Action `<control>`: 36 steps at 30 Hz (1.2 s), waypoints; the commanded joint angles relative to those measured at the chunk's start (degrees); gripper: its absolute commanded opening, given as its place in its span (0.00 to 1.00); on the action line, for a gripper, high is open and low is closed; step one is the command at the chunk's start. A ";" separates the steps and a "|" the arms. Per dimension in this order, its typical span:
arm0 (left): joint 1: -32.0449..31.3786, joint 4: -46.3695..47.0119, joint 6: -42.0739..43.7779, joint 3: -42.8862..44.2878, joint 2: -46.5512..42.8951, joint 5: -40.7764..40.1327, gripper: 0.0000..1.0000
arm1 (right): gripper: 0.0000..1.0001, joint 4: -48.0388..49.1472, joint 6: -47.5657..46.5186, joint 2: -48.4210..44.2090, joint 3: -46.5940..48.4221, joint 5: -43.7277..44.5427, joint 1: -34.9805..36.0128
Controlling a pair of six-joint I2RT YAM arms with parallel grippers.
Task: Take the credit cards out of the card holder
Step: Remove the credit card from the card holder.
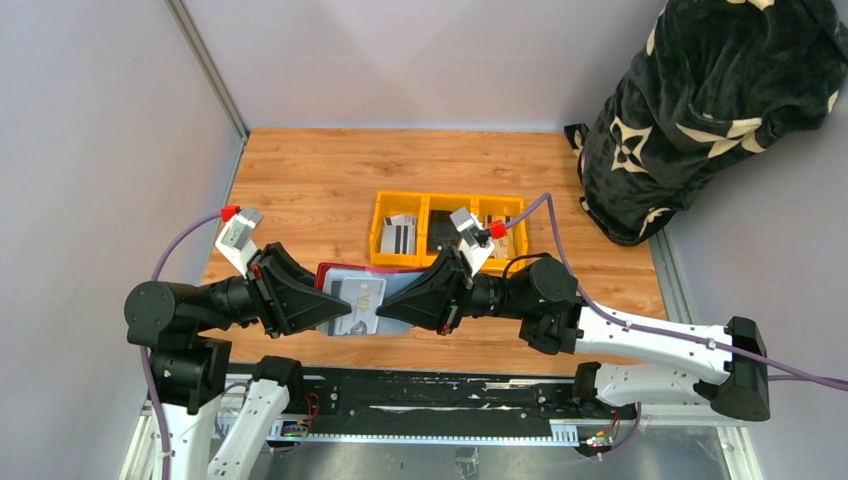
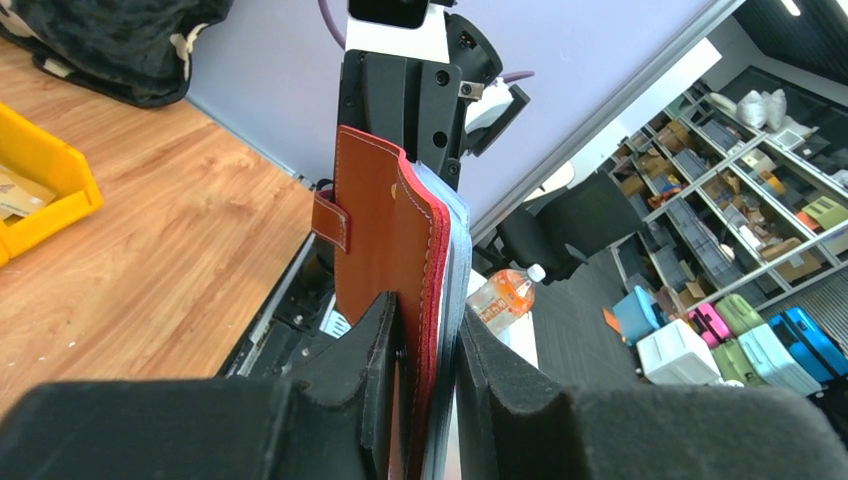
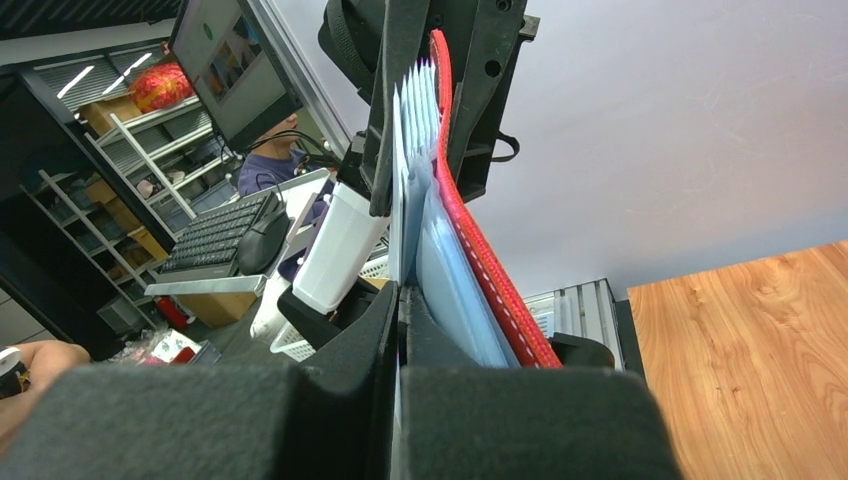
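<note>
The card holder (image 1: 348, 303), dark red with pale blue-grey sleeves, is held open in the air between both grippers near the table's front edge. A white card (image 1: 364, 291) and a grey card (image 1: 352, 323) show in its sleeves. My left gripper (image 1: 322, 300) is shut on the holder's left side; in the left wrist view (image 2: 430, 370) the red cover (image 2: 375, 230) and sleeves stand between its jaws. My right gripper (image 1: 386, 305) is shut on the outermost pale sleeve (image 3: 398, 230) at the right edge. Whether a card lies in that pinch is hidden.
A yellow three-part bin (image 1: 378, 225) stands behind the grippers, with striped cards (image 1: 400, 236) in its left part and a black item (image 1: 443, 232) in the middle. A black blanket bundle (image 1: 700, 100) with cream stars stands at the back right. A grey wall runs along the left.
</note>
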 commanded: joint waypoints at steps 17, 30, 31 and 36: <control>-0.34 -0.89 2.78 1.76 -0.86 -0.44 0.11 | 0.25 1.67 1.81 2.60 3.20 -3.32 -1.02; -0.34 -1.36 2.52 3.00 -0.07 -0.41 0.24 | 0.00 3.31 1.79 -2.14 -2.28 -1.75 -1.09; -0.34 -1.23 2.38 3.07 -0.07 -0.42 0.26 | 0.00 3.58 2.04 -2.13 -2.35 -1.85 -1.07; -0.34 -1.09 2.19 3.12 -0.03 -0.38 0.25 | 0.00 4.19 2.47 -1.09 -1.05 -3.72 -1.08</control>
